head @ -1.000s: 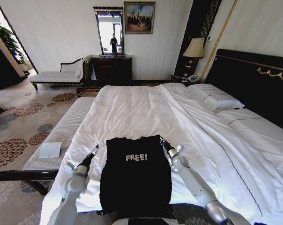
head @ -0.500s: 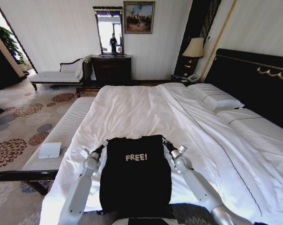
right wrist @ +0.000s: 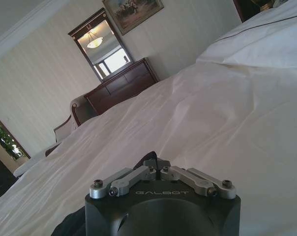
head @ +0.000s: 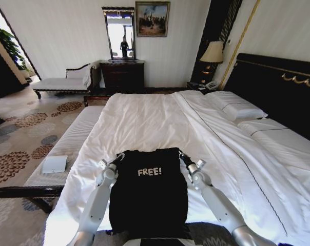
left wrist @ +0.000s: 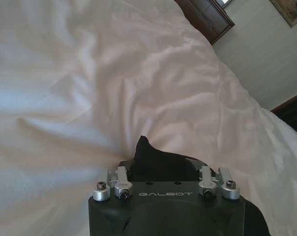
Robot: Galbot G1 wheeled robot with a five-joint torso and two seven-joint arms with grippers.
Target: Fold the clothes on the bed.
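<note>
While the right gripper (head: pixel 181 155) sits at the far right corner of the T-shirt (head: pixel 149 192) much as it did a second ago, the left gripper (head: pixel 119 157) has travelled forward along the shirt's left edge and now reaches the far left corner. Both arms are thus level with each other at the shirt's far end, which suggests the robot is set up to lift that end and fold it back toward itself.

From the head camera the shirt lies flat on the near part of the bed (head: pixel 144 118), lettering up, its near end hanging toward the robot. That view does not settle what the jaws are doing. The wrist views do: on the left gripper (left wrist: pixel 164 164) the jaws are still partly open, closing on a peak of black cloth rising from the white sheet, and on the right gripper (right wrist: pixel 156 164) the linkage is drawn together with a dark fold of shirt pinched between the tips.
</note>
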